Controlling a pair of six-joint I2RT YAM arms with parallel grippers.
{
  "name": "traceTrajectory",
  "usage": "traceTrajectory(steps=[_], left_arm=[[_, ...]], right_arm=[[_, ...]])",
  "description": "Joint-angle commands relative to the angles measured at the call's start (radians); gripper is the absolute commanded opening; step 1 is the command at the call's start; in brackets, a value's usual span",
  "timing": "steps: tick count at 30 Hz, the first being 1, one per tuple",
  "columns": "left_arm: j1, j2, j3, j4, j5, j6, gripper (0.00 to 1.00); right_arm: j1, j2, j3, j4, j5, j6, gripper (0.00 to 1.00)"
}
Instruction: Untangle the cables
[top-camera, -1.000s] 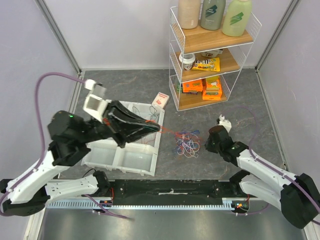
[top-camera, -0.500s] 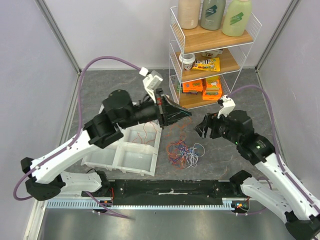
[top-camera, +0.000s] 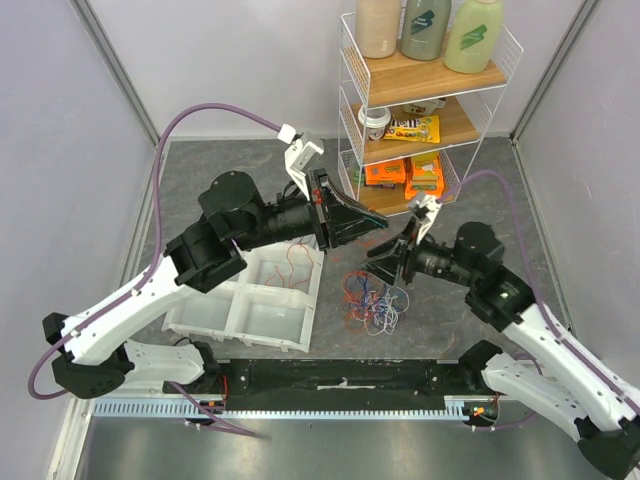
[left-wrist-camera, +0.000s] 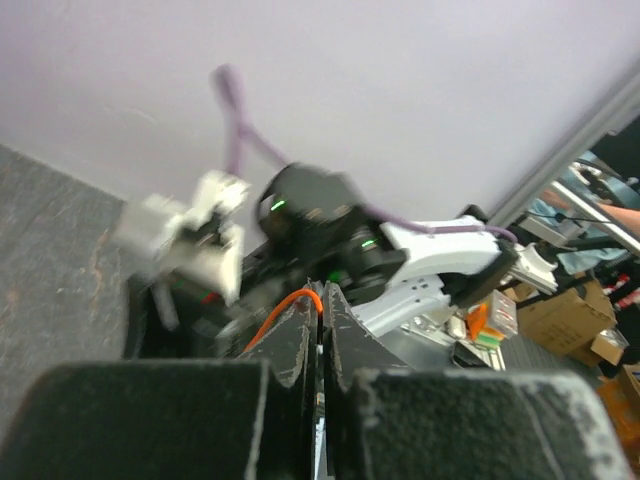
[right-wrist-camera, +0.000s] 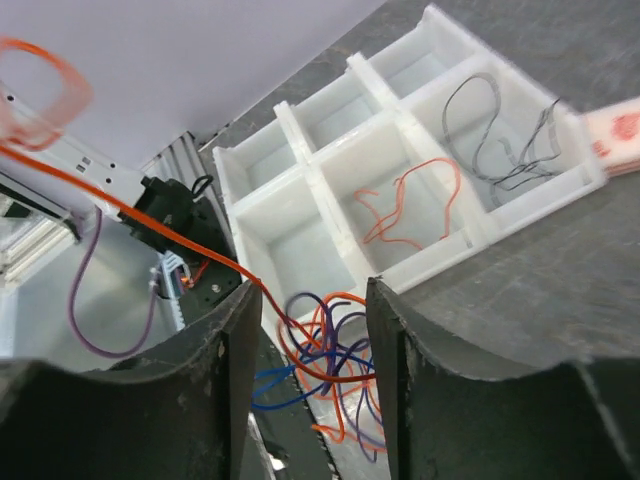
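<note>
Left wrist shows left end effector (left-wrist-camera: 322, 296) pinching orange cable (left-wrist-camera: 288, 301), right end effector (right-wrist-camera: 312, 292) spread.

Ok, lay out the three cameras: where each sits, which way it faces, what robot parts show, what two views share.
Top external: above and behind the bases, facing down on the table; both arms, left gripper and right gripper near the cables.
Left wrist: on the left arm, facing along its shut fingers, pinching an orange cable, toward the right arm.
Right wrist: faces down between its open fingers at the cables and a white tray.
Shared: top and right wrist show tray and cables.
</note>
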Motion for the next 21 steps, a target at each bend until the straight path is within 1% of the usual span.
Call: traceTrajectory(steps=[1, 3, 4, 7, 10, 12, 14, 18, 20, 21], left_arm=[[-0.003, 0.007, 0.089, 0.104, 0.13, -0.012, 0.02], [-0.003, 0.018, 0.121, 0.11, 0.158, -0.024, 0.02], [-0.001, 0.018, 0.141, 0.108, 0.164, -0.023, 0.02], [-0.001, 0.024, 0.22, 0.063, 0.147, 0.005, 0.02], [-0.001, 0.024, 0.314, 0.016, 0.121, 0.037, 0.02], [-0.003, 0.027, 0.359, 0.0, 0.106, 0.051, 0.02], [-0.001, 0.036, 0.395, -0.019, 0.09, 0.052, 0.02], [-0.003, 0.057, 0.486, -0.031, 0.066, 0.058, 0.02], [-0.001, 0.07, 0.546, -0.043, 0.049, 0.066, 0.02], [-0.001, 0.077, 0.584, -0.051, 0.049, 0.074, 0.02]], right_arm=[[0.058, 0.109, -0.121, 0.282, 0.056, 0.122, 0.48], [0.084, 0.164, -0.166, 0.293, 0.16, 0.151, 0.36], [0.089, 0.187, -0.187, 0.284, 0.214, 0.176, 0.33], [0.089, 0.223, -0.27, 0.197, 0.456, 0.286, 0.34], [0.087, 0.203, -0.361, 0.081, 0.645, 0.393, 0.34], [0.087, 0.163, -0.396, 0.032, 0.716, 0.421, 0.35], [0.087, 0.106, -0.39, -0.055, 0.789, 0.434, 0.35], [0.066, 0.043, -0.36, -0.207, 0.964, 0.49, 0.29], [0.025, 0.034, -0.352, -0.236, 0.965, 0.49, 0.3], [-0.003, 0.037, -0.352, -0.236, 0.952, 0.489, 0.34]])
